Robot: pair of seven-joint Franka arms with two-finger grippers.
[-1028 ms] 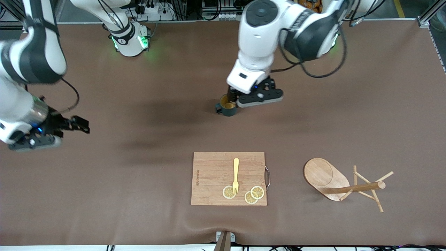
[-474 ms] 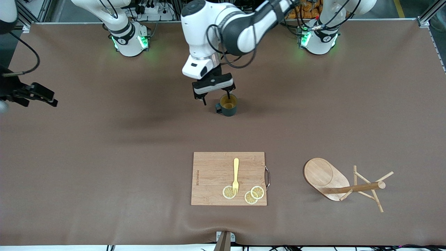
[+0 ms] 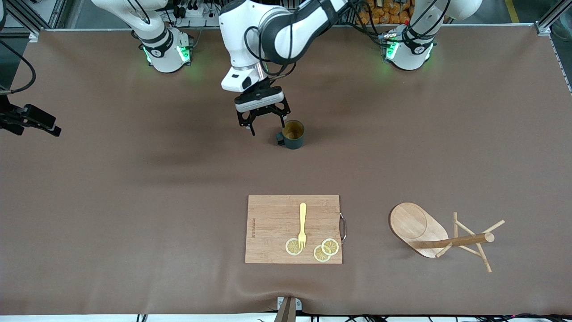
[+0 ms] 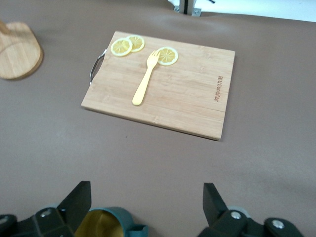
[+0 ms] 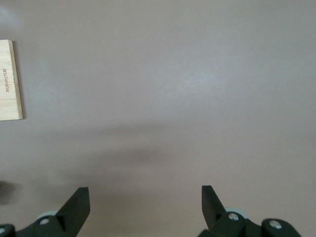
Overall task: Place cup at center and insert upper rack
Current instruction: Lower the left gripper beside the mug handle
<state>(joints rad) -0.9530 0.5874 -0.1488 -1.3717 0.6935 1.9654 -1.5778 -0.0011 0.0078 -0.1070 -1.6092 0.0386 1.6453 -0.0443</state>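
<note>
We see the cup standing upright on the brown table, a little above the middle of the front frame. The left gripper hangs just beside it toward the frame's left, fingers spread wide and holding nothing; in the left wrist view the cup sits at the bottom edge by one finger. The upper rack lies tipped on its side at the lower right of the front frame, well apart from both grippers. The cutting board sits at lower center. The right gripper waits at the frame's left edge, its fingers apart over bare table.
</note>
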